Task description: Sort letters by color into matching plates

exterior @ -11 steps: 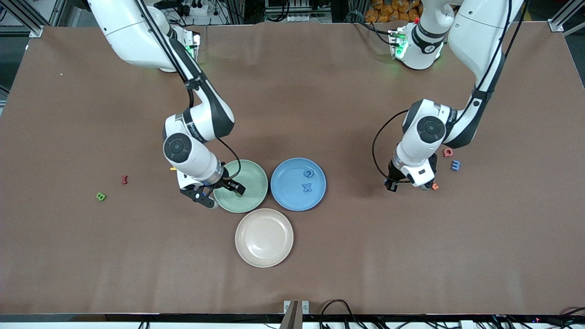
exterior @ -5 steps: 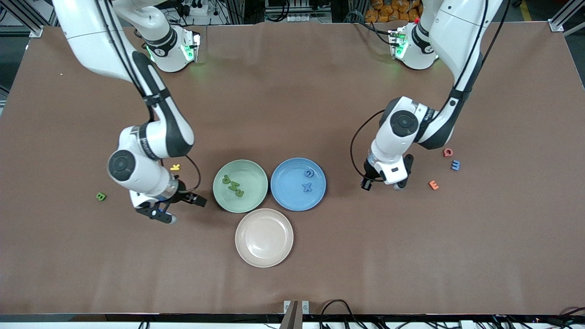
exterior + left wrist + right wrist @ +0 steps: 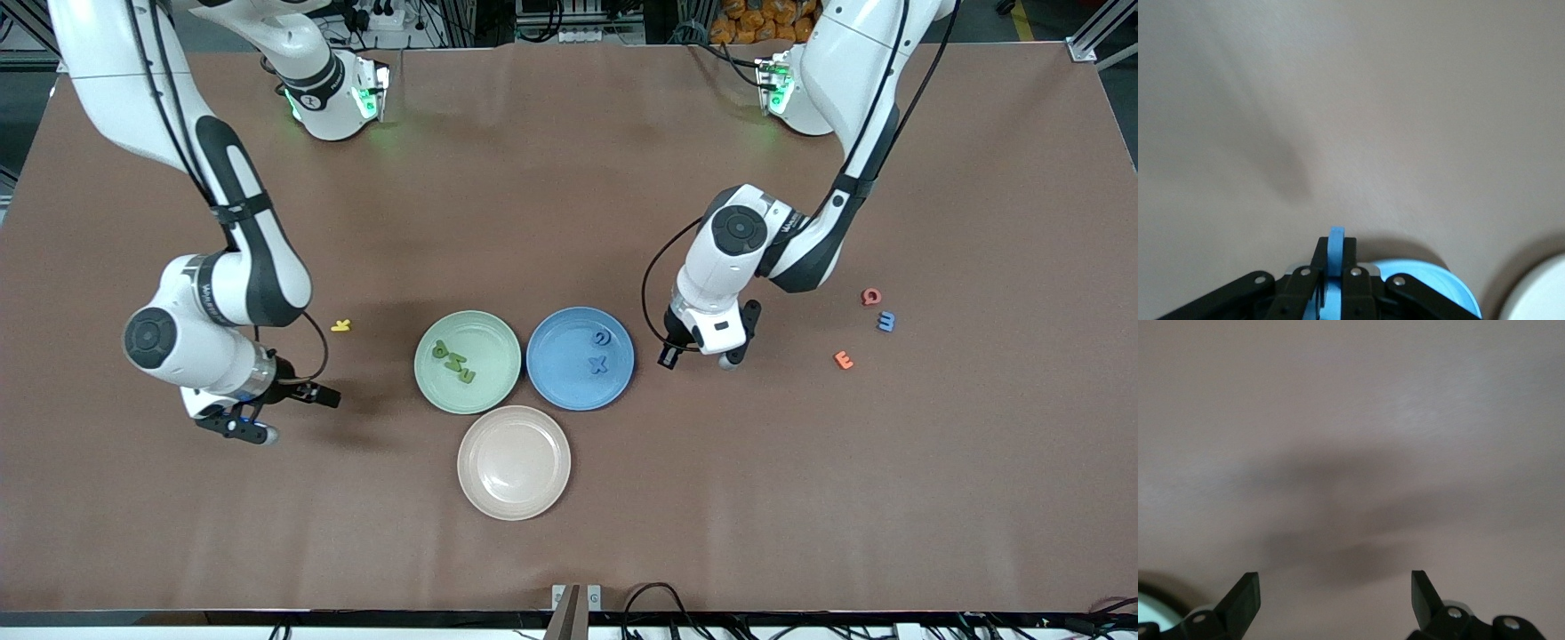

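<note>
Brown table point(image 3: 569, 222) | left claw point(image 3: 1331, 277) clamps, seemingly, blue letter point(image 3: 1335, 243) | right claw point(image 3: 1335, 597) apart

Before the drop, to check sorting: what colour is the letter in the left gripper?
Blue letter, best in the left wrist view.

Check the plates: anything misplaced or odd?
Nothing stands out: green letters lie in the green plate, blue letters in the blue plate. The left gripper, beside the blue plate, grips a blue letter; the right gripper hangs open over the table.

Green letters point(image 3: 452, 359) in green plate point(image 3: 493, 332)
</note>
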Robot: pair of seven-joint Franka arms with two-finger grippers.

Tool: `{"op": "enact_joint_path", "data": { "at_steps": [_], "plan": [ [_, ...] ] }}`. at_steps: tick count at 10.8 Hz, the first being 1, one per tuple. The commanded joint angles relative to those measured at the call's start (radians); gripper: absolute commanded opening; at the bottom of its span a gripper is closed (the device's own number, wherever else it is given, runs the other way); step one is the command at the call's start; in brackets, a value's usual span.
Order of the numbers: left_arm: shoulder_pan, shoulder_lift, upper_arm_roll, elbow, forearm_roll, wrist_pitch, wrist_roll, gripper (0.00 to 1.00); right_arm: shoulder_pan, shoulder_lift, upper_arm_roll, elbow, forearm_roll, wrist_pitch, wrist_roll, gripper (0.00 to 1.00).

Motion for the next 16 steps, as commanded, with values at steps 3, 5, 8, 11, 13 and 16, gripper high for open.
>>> {"op": "enact_joint_path", "data": {
  "at_steps": [3,5,8,11,13,16],
  "plan": [
    [-0.115,0.085,0.007,0.171,-0.011,-0.024,-0.007,0.00,-0.167,-0.023,0.011,-0.021,-0.041,-0.048,-0.057,1.00],
    [-0.149,0.118,0.007,0.226,-0.006,-0.024,0.003,0.00,-0.214,-0.029,0.010,-0.021,-0.043,-0.079,-0.052,1.00],
    [-0.205,0.148,0.008,0.257,-0.006,-0.020,0.013,0.00,-0.255,-0.030,-0.028,-0.024,-0.043,-0.109,-0.043,1.00],
    [-0.216,0.177,0.008,0.314,0.001,-0.021,0.100,0.99,-0.260,-0.021,-0.085,-0.030,-0.044,-0.105,-0.041,1.00],
    [-0.222,0.168,0.019,0.314,0.001,-0.053,0.109,1.00,-0.274,-0.011,-0.104,-0.032,-0.044,-0.088,-0.035,1.00],
    [-0.206,0.152,0.028,0.363,0.000,-0.269,0.285,1.00,-0.289,0.005,-0.108,-0.070,-0.043,0.017,-0.034,1.00]
  ]
}}
